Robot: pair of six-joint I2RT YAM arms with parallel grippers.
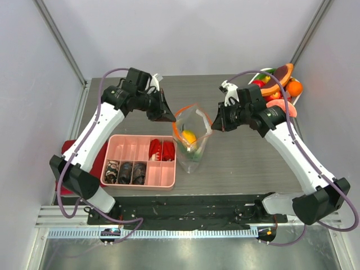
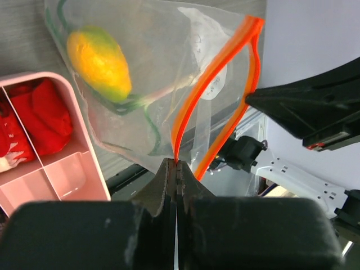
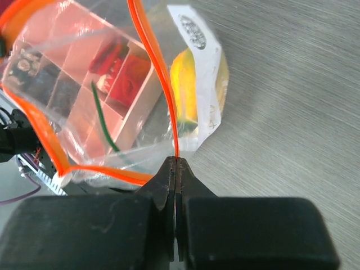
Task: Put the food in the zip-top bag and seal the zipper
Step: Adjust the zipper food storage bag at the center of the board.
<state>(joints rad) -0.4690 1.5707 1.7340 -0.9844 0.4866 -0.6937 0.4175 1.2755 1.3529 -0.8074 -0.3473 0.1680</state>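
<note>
The left gripper [image 2: 177, 166] and right gripper [image 3: 175, 163] each pinch opposite ends of the thin orange-red zipper strip [image 2: 222, 64], the gaping mouth of the clear crinkly plastic bag [image 1: 192, 153] spanning between them.

Stretched up from the near edge of the desk and bent inward at the elbows, with the left gripper [image 1: 170, 117] and the right gripper [image 1: 216, 124] facing each other, apart. On each, jaws pressed fully together, pinching the zipper [image 2: 239, 45] at the very tips.
</note>
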